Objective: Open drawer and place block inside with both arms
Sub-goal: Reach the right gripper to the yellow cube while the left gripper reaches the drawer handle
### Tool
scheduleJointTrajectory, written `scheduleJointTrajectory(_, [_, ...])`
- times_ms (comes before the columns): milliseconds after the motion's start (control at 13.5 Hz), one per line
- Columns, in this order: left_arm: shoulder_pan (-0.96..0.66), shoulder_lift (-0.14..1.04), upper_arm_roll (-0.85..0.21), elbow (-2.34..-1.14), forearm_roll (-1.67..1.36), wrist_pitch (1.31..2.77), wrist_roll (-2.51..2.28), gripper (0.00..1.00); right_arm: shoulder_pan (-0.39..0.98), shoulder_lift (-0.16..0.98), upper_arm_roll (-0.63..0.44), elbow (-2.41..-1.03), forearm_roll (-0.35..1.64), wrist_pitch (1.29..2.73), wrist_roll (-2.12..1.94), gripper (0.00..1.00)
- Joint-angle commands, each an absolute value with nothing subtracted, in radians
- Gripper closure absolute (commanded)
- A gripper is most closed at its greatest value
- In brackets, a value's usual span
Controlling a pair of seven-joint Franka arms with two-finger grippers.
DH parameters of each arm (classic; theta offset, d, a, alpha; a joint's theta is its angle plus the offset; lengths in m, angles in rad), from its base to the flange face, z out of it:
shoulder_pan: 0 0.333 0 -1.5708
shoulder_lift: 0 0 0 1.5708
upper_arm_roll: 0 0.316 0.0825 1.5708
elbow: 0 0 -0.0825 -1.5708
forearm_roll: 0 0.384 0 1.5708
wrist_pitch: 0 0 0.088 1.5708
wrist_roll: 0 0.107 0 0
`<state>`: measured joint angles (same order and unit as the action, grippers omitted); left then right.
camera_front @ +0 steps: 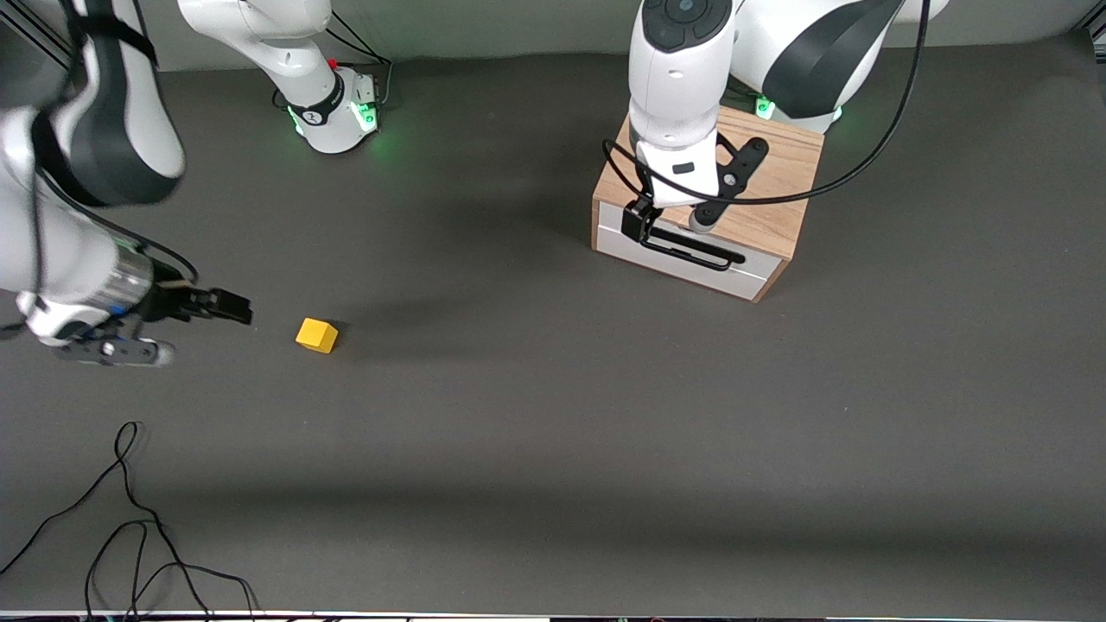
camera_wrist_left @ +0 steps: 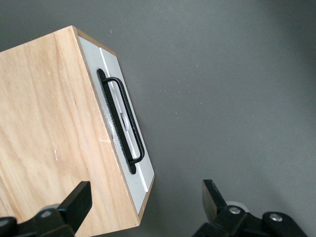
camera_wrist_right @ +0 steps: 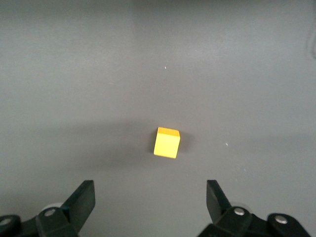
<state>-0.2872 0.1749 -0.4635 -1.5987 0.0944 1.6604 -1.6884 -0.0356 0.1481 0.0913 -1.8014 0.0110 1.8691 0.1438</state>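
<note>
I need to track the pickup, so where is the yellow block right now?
The yellow block lies on the bare table toward the right arm's end, beside the open right gripper, nearer the front camera than the wooden cabinet.

Closed drawer [camera_wrist_left: 126, 143], black handle [camera_wrist_left: 123, 118], left gripper [camera_wrist_left: 145, 207] fingers [camera_wrist_left: 79, 202] spread

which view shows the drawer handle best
The left wrist view: the whole black handle shows unobstructed against the white drawer front. The front view has the left gripper covering one end; the right wrist view shows none.
</note>
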Motion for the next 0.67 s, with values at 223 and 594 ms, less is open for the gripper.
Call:
scheduleJointTrajectory(223, [-0.233,0.207,-0.445,-1.676,0.11,1.738,-1.703,0.0,-0.032,0.178,0.08,-1.995,0.026,2.058,0.172,0.0])
scheduleJointTrajectory(594, [-0.227,0.218,-0.445,-1.84,0.121,1.905,-1.715,0.0,-0.031,0.227,0.08,-2.144,0.026,2.262,0.268,0.0])
